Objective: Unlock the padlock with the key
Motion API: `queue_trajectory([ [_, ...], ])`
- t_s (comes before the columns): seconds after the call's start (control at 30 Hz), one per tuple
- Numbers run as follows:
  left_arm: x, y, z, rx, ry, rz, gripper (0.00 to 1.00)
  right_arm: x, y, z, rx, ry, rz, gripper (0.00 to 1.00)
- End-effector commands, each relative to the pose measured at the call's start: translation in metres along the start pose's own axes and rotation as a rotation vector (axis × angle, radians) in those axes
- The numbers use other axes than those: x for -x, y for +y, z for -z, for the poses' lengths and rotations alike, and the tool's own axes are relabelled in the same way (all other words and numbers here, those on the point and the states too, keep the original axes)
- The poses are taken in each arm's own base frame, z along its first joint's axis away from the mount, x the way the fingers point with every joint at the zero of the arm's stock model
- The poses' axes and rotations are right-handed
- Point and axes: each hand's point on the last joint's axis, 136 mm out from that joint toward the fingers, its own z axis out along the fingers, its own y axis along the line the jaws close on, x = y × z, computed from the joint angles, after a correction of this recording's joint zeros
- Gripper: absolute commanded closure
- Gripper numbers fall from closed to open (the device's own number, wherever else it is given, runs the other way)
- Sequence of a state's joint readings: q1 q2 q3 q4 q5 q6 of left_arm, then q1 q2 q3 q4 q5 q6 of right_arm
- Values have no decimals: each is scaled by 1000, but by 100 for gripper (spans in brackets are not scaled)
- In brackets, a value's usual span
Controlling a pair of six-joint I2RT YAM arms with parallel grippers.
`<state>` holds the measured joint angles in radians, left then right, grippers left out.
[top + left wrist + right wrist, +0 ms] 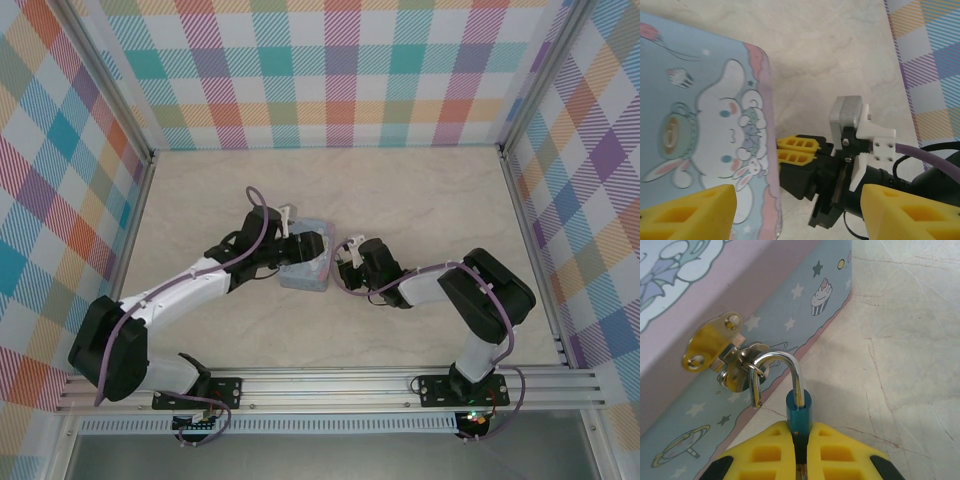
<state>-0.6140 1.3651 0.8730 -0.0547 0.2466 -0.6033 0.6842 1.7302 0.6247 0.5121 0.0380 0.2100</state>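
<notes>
Right wrist view had the padlock right at the tips of the right gripper. Its teal body stood upright, pinched between the two yellow fingers, with only its top showing above them. The jaws were clenched on it from either side, the lower part of the body hidden in the narrow slot between them. One leg of the steel shackle ran down into the body. The other leg ended in the open, off to the side of the body, and passed through the metal staple on the side wall of the tin. A gold hasp plate hung from the lid edge just above that staple.

The left wrist camera looked down on the cartoon-printed lid of the tin. The left gripper was released, its yellow fingers spread wide and holding nothing. One sat over the lid and the other hung out past the tin's edge. The right gripper showed between them, its closed tips up against the tin's side.

From the top external camera, the tin sat mid-table. The left gripper was above it and the right gripper was at its right-hand side.
</notes>
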Motion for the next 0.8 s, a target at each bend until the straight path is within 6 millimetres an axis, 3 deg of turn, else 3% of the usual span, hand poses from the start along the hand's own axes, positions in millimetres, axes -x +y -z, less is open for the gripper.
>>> queue_trajectory([
  [0.0,-12,-7,-15,-32,32,34,34,1,-1,0,-11,8,-38,98],
  [0.37,-46,30,-42,69,113,89,33,8,3,2,8,-13,-59,98],
  [0.77,-73,59,-48,155,169,97,33,32,7,3,7,-51,-124,97],
])
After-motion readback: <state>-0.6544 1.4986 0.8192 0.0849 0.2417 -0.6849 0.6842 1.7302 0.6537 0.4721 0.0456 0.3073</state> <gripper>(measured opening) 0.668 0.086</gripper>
